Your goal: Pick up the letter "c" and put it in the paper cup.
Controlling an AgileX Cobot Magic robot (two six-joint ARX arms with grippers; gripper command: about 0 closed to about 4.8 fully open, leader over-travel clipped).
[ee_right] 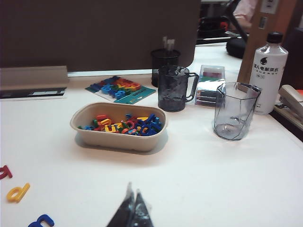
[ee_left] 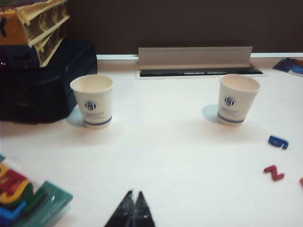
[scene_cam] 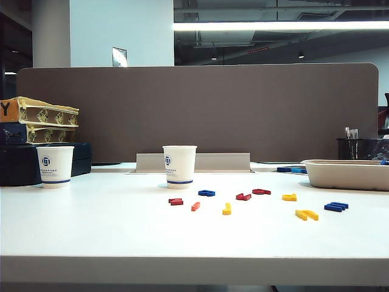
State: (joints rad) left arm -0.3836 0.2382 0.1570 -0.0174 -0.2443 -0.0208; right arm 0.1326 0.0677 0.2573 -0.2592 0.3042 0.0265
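Note:
Two alike white paper cups stand on the table: one (scene_cam: pixel 180 165) (ee_left: pixel 238 99) just behind the scattered letters, the other (scene_cam: pixel 55 165) (ee_left: pixel 93 100) far left. A small orange-red piece (scene_cam: pixel 196 206) lies in front of the middle cup; from this low angle I cannot tell whether it is the letter "c". Darker red (scene_cam: pixel 176 201), blue (scene_cam: pixel 206 193) and yellow (scene_cam: pixel 227 208) letters lie around it. My left gripper (ee_left: pixel 135 192) is shut and empty over bare table, well short of both cups. My right gripper (ee_right: pixel 134 186) is shut and empty, short of the tray. Neither arm shows in the exterior view.
A beige tray (scene_cam: pixel 346 176) (ee_right: pixel 118 141) full of letters sits at the right. Beyond it stand two clear jugs (ee_right: pixel 235 111), a pen holder (ee_right: pixel 165 59) and a water bottle (ee_right: pixel 268 71). A black case (ee_left: pixel 42 85) with stacked boxes sits at the far left, and a brown divider (scene_cam: pixel 200 109) closes the back.

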